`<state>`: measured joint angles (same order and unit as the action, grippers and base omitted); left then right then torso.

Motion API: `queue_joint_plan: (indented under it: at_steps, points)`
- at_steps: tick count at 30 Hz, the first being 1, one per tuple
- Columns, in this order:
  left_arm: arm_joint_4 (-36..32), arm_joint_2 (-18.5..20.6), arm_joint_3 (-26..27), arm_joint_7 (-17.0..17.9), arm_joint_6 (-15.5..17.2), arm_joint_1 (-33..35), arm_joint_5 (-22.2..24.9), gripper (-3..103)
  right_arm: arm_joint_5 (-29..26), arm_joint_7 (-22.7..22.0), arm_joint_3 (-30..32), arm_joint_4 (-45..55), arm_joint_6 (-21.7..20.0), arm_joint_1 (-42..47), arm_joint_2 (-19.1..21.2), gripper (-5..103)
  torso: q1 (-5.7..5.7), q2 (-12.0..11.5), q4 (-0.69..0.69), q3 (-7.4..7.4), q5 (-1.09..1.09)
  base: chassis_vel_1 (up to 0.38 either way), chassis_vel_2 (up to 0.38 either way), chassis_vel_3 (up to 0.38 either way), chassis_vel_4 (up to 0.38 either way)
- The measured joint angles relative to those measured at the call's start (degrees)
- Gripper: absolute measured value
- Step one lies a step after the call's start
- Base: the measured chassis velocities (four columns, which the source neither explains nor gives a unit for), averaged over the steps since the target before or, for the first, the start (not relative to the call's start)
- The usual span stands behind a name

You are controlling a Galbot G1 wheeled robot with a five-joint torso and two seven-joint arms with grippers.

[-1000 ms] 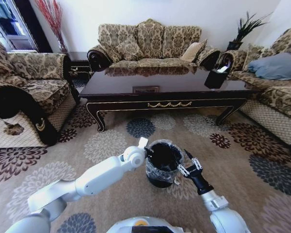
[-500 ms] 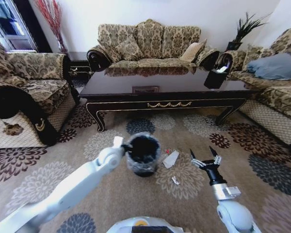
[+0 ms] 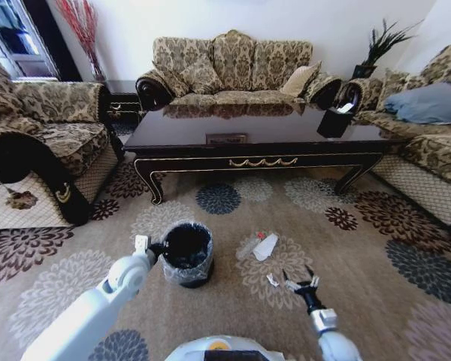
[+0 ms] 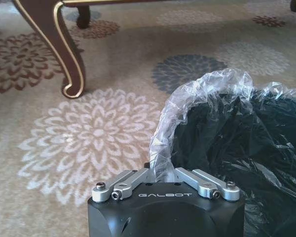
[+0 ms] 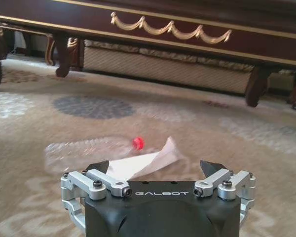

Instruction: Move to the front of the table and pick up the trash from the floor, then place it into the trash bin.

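Black lined trash bin (image 3: 187,253) stands upright on floor (image 3: 376,248), beside trash (image 3: 264,247).

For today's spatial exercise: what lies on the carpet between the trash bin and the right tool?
In the head view, a clear bottle with a red cap, white paper and a small white scrap lie between the trash bin and the open right tool.

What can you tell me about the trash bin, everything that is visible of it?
The trash bin is a small round black pail, upright on the carpet in front of the coffee table. A thin clear plastic liner folds over its rim. The left gripper is shut on the rim and liner. Its inside looks dark.
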<state>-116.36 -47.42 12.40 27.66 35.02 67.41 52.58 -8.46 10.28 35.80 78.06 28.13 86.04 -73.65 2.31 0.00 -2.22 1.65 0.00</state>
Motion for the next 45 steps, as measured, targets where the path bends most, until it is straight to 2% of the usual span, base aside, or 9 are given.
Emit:
queue_joint_plan:
  at_steps: [11, 15, 23, 28, 31, 33, 39, 43, 45]
  points:
    - [-0.74, 0.19, 0.7, 0.53, -0.06, 0.63, 0.64, 4, 1.41, 2.32, -2.56, -9.07, 2.26, -3.7, -1.24, 101, 0.0, 0.0, 0.0, 0.01, 0.0, 0.0, 0.0, 0.0, 0.0]
    - [-0.83, -0.96, -0.1, 0.95, 0.17, 1.07, 0.22, 4, 2.17, 2.7, -2.91, -12.49, 2.97, -5.46, -1.42, 90, 0.0, 0.0, -0.01, 0.01, 0.0, 0.0, 0.0, 0.0, 0.0]
    - [-1.35, -1.0, -0.81, 1.37, 0.51, 1.05, 0.28, 4, 2.6, 3.02, -3.27, -16.45, 3.55, -7.33, -1.59, 90, 0.0, 0.0, -0.02, 0.01, 0.0, 0.0, 0.0, 0.0, 0.0]
    - [-1.35, -0.16, -0.74, 1.51, 0.64, 0.85, 0.7, 4, 3.69, 3.28, -3.43, -20.57, 5.34, -9.67, -1.77, 63, 0.0, 0.0, -0.01, 0.01, 0.0, 0.0, 0.0, 0.0, 0.0]
    - [-1.35, 0.03, -0.72, 1.57, 0.72, 0.77, 0.8, 4, 3.73, 3.38, -3.51, -21.68, 5.63, -10.31, -1.77, 63, 0.0, 0.0, -0.01, 0.01, 0.01, 0.0, 0.0, 0.0, 0.0]
    - [-1.37, 0.04, -0.73, 1.71, 0.81, 0.57, 1.18, 4, 3.76, 3.67, -3.53, -22.9, 6.19, -10.98, -1.77, 47, 0.0, 0.0, 0.0, 0.01, 0.0, 0.0, 0.0, 0.0, 0.0]
    - [-1.62, -0.06, -1.02, 2.41, 0.99, -0.27, 2.09, 4, 4.24, 3.86, -3.53, -24.98, 6.84, -11.96, -1.81, 30, 0.0, 0.0, -0.01, 0.01, 0.01, 0.0, 0.0, 0.0, 0.0]
    - [-1.7, 0.1, -1.07, 2.54, 1.1, -0.45, 2.38, 4, 4.5, 3.94, -3.51, -24.99, 6.93, -11.88, -1.85, 9, 0.0, 0.0, -0.01, 0.01, 0.0, 0.0, 0.0, 0.0, 0.0]
    - [-1.7, 0.12, -1.06, 2.54, 1.1, -0.4, 2.37, 4, 4.51, 3.94, -3.5, -24.71, 6.93, -11.71, -1.88, 9, 0.0, 0.0, -0.01, 0.01, 0.0, 0.0, 0.0, 0.0, 0.0]
